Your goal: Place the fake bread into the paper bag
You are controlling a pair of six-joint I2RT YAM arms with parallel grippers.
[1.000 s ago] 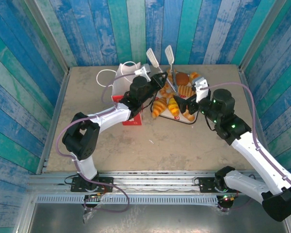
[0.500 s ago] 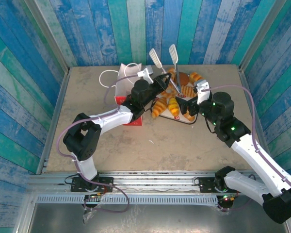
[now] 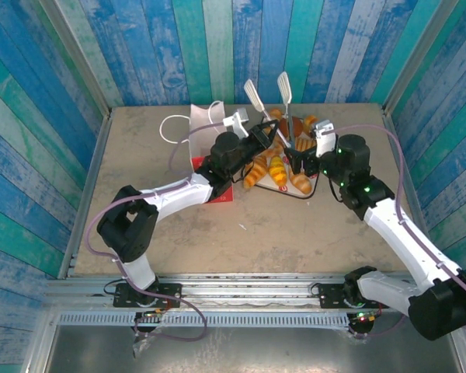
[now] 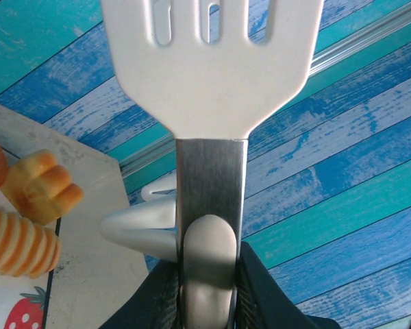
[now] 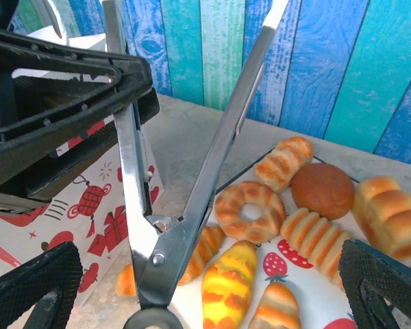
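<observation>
- Looking down from the top camera, the left gripper (image 3: 258,140) is clamped on the tongs (image 3: 284,87). It carries them heads up and hinge end down, over the tray (image 3: 304,193). The fake bread (image 3: 276,167) lies on that tray, and the paper bag (image 3: 200,128) stands just beside it on the left. The right gripper (image 3: 299,159) hangs at the hinge end with its jaws wide apart, likely placed to take over or steady the tool.
- From the left wrist, the steel arm of the tongs (image 4: 211,178) runs straight up between the closed fingers (image 4: 166,301) to a white slotted head. Only one arm seems pinched, which would explain why the tongs stand sprung open. A ridged loaf (image 4: 41,188) sits at the tray's corner.
- From the right wrist, the spread fingers (image 5: 34,284) flank the hinge of the tongs (image 5: 212,164) without touching it. Doughnut, bun, croissants and loaves (image 5: 250,209) lie just beyond. The bag (image 5: 89,205) is near, partly behind the left gripper (image 5: 55,103).
</observation>
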